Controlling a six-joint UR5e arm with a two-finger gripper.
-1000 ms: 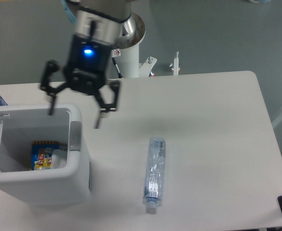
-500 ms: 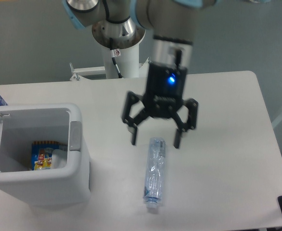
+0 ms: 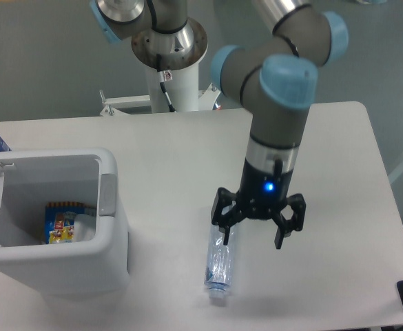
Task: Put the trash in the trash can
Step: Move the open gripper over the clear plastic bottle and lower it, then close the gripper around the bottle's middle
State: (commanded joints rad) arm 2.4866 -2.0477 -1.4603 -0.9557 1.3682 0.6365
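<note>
Far left of the claw stands the open bin (image 3: pixel 56 227), a snack packet (image 3: pixel 62 224) and a pale item, probably the wrapper, inside it. A second ago the claw hovered at the bin's rim; it has since crossed the table (image 3: pixel 325 158) and come partway down. The bottle (image 3: pixel 220 253) lies flat, its upper end under the claw's left finger. The claw (image 3: pixel 256 227) is spread wide, grasping nothing. Judged: one item is binned, and the bottle pickup is next.

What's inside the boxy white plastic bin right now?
Inside the boxy white plastic bin: a blue-and-yellow snack packet with something whitish beside it. The front wall hides the bin floor nearer the camera.
</note>
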